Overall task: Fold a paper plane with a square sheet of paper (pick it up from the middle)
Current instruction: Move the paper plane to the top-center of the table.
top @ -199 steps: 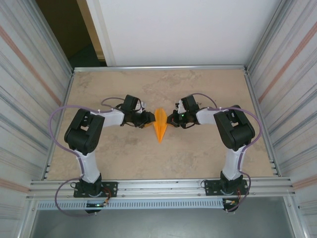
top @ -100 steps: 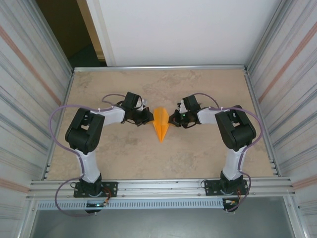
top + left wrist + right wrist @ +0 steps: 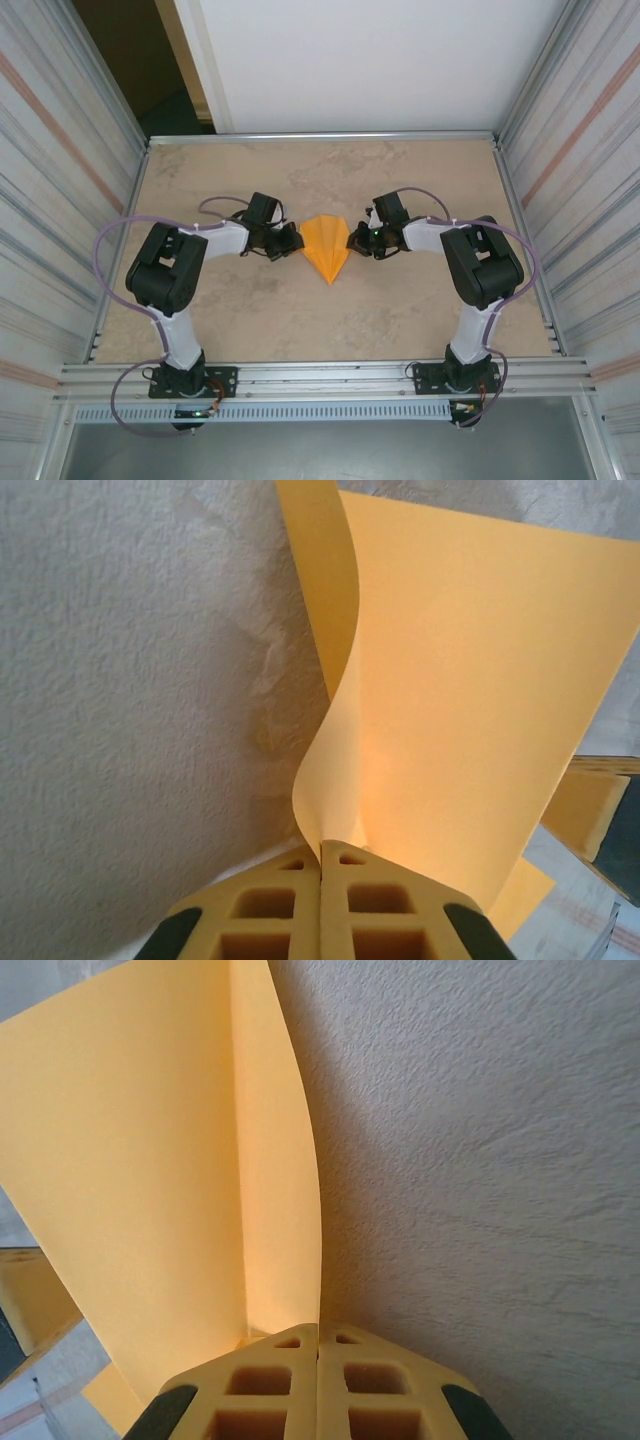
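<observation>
The orange paper plane [image 3: 326, 246] lies at the middle of the table, a pointed kite shape with its tip toward the arms, spread wide between both grippers. My left gripper [image 3: 296, 241] is shut on its left edge; the left wrist view has the paper plane [image 3: 470, 710] rising from the closed yellow jaws, my left gripper [image 3: 321, 846] pinching a curled flap. My right gripper [image 3: 355, 238] is shut on the right edge; in the right wrist view the paper plane [image 3: 150, 1180] stands up from the closed tips of my right gripper [image 3: 318, 1330]. The flat square sheet is not in view.
The beige table [image 3: 420, 310] is bounded by a metal rail at the near edge [image 3: 320, 378] and corrugated walls left and right. The right gripper's yellow finger [image 3: 600, 815] shows beyond the paper in the left wrist view.
Both grippers have drawn apart, left going left and right going right, and the narrow folded dart has opened out into a much wider kite shape.
</observation>
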{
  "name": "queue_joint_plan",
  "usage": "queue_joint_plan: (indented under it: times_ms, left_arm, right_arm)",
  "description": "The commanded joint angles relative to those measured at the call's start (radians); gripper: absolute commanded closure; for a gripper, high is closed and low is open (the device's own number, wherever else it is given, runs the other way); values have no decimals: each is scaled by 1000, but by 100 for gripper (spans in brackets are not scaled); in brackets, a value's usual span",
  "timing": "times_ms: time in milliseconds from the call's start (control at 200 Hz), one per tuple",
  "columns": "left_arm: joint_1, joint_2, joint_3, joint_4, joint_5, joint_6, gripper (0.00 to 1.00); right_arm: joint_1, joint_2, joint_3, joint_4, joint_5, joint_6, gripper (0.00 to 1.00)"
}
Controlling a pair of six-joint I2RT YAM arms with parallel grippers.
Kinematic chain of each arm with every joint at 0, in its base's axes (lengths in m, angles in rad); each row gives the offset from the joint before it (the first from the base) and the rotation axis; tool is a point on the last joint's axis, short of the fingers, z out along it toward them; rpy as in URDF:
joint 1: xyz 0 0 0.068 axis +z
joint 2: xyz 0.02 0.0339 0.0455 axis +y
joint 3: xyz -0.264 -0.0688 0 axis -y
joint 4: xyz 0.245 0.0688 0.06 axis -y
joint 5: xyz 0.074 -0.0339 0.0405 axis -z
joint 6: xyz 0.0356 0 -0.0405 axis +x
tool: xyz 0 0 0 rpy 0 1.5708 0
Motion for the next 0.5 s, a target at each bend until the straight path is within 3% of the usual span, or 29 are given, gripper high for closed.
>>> queue_joint_plan:
  times_ms: [0,266,496]
  left_arm:
    - [4,-16,-4,34,9,-20,97]
    - [-1,-20,13,21,26,-7,97]
    - [-4,-19,16,16,24,-8,97]
  right_arm:
    - [7,-8,22,-47,7,-15,90]
    - [51,-145,79,-196,131,-107,57]
    - [180,-139,126,-301,222,-164,52]
